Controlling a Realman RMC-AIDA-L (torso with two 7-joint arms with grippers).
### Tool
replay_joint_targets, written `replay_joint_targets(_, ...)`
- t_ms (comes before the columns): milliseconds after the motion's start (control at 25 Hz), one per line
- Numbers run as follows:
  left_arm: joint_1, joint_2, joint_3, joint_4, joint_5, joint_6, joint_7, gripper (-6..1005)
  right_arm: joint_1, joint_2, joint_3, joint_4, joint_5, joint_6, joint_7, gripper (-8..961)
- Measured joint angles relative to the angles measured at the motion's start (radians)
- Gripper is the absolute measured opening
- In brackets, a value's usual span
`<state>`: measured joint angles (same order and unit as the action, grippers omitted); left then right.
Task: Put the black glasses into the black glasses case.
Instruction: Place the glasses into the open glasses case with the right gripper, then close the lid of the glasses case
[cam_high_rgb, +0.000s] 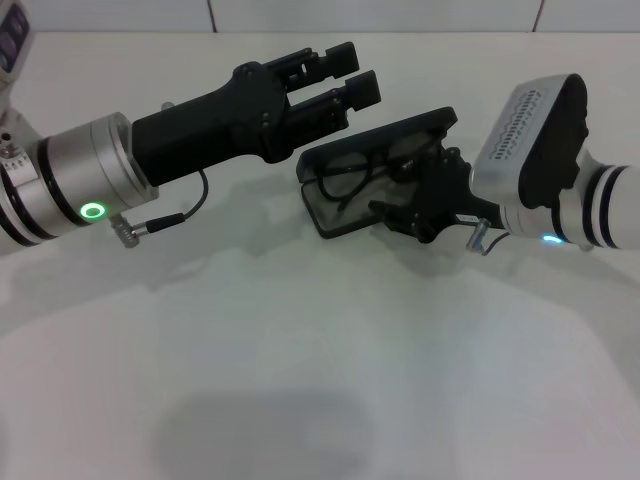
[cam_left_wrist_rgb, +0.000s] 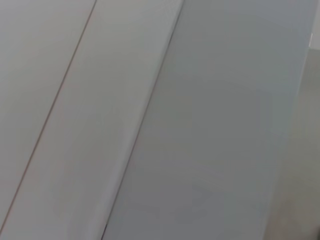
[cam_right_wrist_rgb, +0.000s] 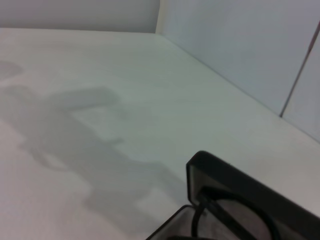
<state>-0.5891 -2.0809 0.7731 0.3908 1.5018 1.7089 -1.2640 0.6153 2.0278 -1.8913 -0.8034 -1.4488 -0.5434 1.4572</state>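
Already inside the open black glasses case (cam_high_rgb: 340, 215): black glasses (cam_high_rgb: 365, 172); right end effector (cam_high_rgb: 400, 215) alongside, grip unreadable; left end effector (cam_high_rgb: 345, 78) released above.

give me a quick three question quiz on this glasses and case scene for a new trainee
1. True or false: the black glasses already lie inside the open black glasses case.
2. Which tool is right at the case? A) left tool B) right tool C) neither
3. Fill in: the left tool hangs above the table with its fingers ____.

Key
1. True: the frame rests on the grey lining, and the lid stands raised behind it.
2. B: the right tool sits at the near edge of the case, over the glasses; whether it grips anything cannot be seen.
3. open, holding nothing.
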Motion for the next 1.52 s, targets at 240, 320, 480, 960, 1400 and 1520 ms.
replay_joint_targets(240,-0.003,-0.001,0.000,0.001,0.000,0.000,0.000,576,0.011,0.000,0.000,0.004,0.001,0.003,0.002,451)
replay_joint_targets(320,-0.003,-0.001,0.000,0.000,0.000,0.000,0.000,576,0.014,0.000,0.000,0.009,0.002,0.002,0.006,451)
replay_joint_targets(480,-0.001,-0.001,0.000,-0.001,0.000,-0.001,0.000,576,0.005,0.000,0.003,0.002,0.002,-0.027,0.012,452)
replay_joint_targets(960,-0.010,0.000,0.000,0.002,0.010,-0.002,0.000,576,-0.010,0.000,0.117,0.000,0.009,-0.078,0.014,452)
replay_joint_targets(1400,0.002,0.012,-0.004,0.001,0.011,-0.062,-0.020,576,-0.235,-0.011,0.383,-0.177,-0.005,-0.448,-0.037,451)
replay_joint_targets(1520,-0.032,0.008,0.005,0.000,0.015,-0.176,-0.052,576,-0.277,-0.009,0.548,-0.130,-0.001,-0.576,-0.081,452)
